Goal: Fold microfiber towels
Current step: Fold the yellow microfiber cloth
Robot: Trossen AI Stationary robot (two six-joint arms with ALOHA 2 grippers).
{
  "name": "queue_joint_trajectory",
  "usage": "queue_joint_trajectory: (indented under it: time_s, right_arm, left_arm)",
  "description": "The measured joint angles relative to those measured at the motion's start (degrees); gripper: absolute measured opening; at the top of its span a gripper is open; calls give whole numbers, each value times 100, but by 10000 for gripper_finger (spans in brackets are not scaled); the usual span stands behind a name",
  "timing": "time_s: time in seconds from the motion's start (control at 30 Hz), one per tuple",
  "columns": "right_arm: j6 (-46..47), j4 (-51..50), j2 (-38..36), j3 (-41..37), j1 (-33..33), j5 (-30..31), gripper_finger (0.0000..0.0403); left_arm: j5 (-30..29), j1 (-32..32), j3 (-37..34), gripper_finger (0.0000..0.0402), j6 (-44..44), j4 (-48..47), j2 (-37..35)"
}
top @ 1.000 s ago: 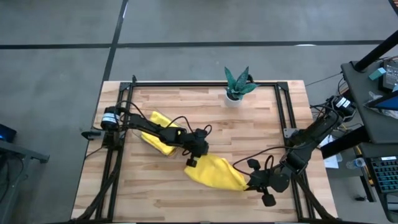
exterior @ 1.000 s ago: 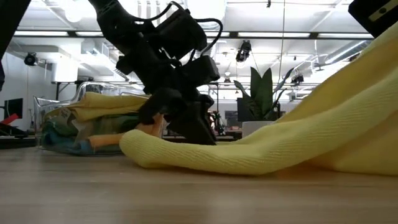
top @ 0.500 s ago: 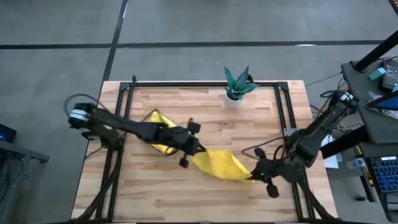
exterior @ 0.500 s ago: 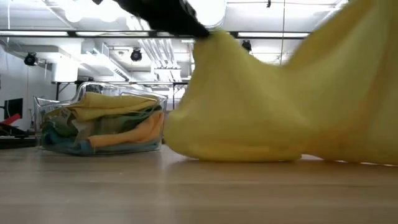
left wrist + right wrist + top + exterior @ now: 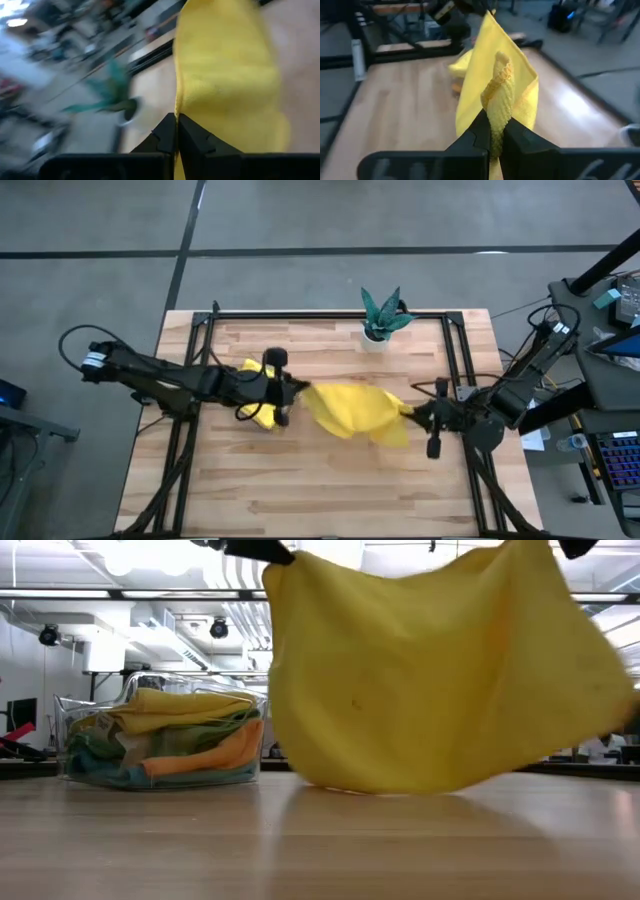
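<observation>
A yellow microfiber towel (image 5: 352, 412) hangs spread out between my two grippers over the middle of the table; in the low view the yellow towel (image 5: 430, 670) is a wide sheet. My left gripper (image 5: 296, 392) is shut on its left upper corner, my right gripper (image 5: 411, 411) on its right upper corner. Whether the towel's lower edge (image 5: 400, 787) touches the wood cannot be told. More towels, yellow, pale green, orange and blue, lie heaped in a clear tray (image 5: 160, 740) at the left. My left gripper pinches the towel's upper corner (image 5: 178, 107) between its two fingers, coming nearly level from the table's left. The towel hangs below and away from it. My right gripper pinches the opposite upper corner, bunched into a roll (image 5: 499, 95), between its two fingers, nearly level from the right. The cloth hangs below.
A small plant in a white pot (image 5: 382, 318) stands at the far edge. The tray (image 5: 252, 395) sits under my left arm. A black frame (image 5: 455, 350) runs along the table's sides. Bare wood lies toward the near edge.
Both grippers have risen and gone toward the far edge, the left one also a little leftward. The yellow towel, which sloped from my raised right gripper down to the table, has been lifted by two corners and now hangs spread out between them.
</observation>
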Motion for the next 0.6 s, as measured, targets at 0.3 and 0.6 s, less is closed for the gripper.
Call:
queue_joint_trajectory:
  time_s: [0.3,0.6]
  right_arm:
    - [-1323,-346,-139,31,2,-910,9]
    - [508,-773,725,14,2,-2135,44]
  left_arm:
    - [-88,-175,38,0,413,-121,-114]
    - [896,-857,-126,0,-436,-1203,433]
